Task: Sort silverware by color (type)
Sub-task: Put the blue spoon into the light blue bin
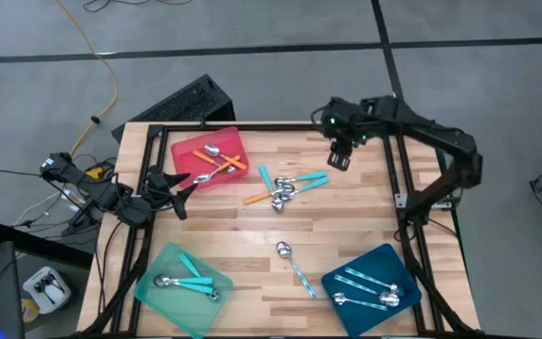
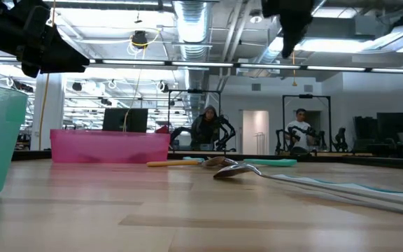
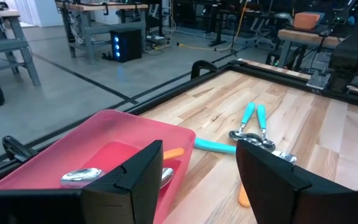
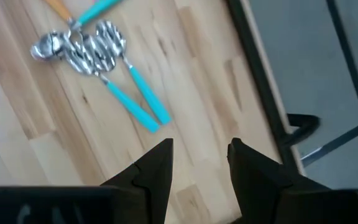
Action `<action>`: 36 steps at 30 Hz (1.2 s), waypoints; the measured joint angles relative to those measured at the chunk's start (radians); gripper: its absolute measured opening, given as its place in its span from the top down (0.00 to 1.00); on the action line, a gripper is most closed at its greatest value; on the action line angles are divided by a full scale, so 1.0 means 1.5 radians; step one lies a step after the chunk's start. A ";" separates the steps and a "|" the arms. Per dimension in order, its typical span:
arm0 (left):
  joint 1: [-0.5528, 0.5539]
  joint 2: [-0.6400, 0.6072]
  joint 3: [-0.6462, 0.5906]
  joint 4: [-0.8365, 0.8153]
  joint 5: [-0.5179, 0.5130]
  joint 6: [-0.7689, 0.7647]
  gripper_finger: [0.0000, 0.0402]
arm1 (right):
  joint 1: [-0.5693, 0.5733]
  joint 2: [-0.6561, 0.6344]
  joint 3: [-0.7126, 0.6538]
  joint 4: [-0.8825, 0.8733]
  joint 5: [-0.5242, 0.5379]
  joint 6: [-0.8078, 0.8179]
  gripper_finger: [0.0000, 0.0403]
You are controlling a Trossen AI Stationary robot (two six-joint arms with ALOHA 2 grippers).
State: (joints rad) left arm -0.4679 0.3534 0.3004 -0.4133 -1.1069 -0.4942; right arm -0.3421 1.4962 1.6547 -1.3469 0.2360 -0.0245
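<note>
Shiny steel spoons [image 1: 285, 189], thin turquoise, orange, pale-blue handles

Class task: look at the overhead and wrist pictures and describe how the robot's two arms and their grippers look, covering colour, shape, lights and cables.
Both arms are black and jointed. The left gripper and right gripper each end in two flat, angular black fingers. A small green light glows on the right arm near its wrist. Dark cables bunch around the left arm at its base.

One camera looks straight down on the whole bench [image 1: 252, 235]. Another sits at bench height, facing the room. Each wrist camera looks closely past its fingers; all share the spoon cluster [image 1: 285, 188].
</note>
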 joint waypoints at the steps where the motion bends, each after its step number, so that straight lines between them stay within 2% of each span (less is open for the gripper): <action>1: 0.000 0.000 0.000 0.000 0.000 0.000 0.53 | 0.000 -0.013 -0.041 0.029 0.000 0.000 0.57; 6: 0.000 0.000 0.000 0.000 0.000 0.001 0.53 | 0.007 -0.051 -0.228 0.204 -0.015 -0.001 0.57; 12: 0.000 0.000 0.000 0.000 -0.004 0.009 0.53 | 0.011 -0.057 -0.376 0.388 -0.065 0.000 0.57; 16: 0.000 0.000 0.000 0.000 -0.004 0.012 0.53 | 0.017 -0.057 -0.461 0.573 -0.095 0.006 0.57; 19: 0.000 0.000 0.000 0.000 -0.004 0.012 0.53 | 0.028 -0.057 -0.508 0.697 -0.104 0.007 0.57; 25: 0.000 0.000 0.000 0.000 -0.004 0.009 0.53 | 0.060 -0.057 -0.589 0.869 -0.105 0.001 0.57; 31: 0.000 0.000 0.000 0.000 -0.013 0.007 0.53 | 0.083 -0.029 -0.641 0.941 -0.105 0.000 0.57; 36: 0.000 0.000 -0.006 -0.002 -0.021 -0.003 0.53 | 0.094 0.049 -0.642 0.990 -0.105 -0.008 0.57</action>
State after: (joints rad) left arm -0.4679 0.3534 0.2911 -0.4162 -1.1385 -0.4992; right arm -0.2013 1.5696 0.6915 0.1379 0.0783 -0.0365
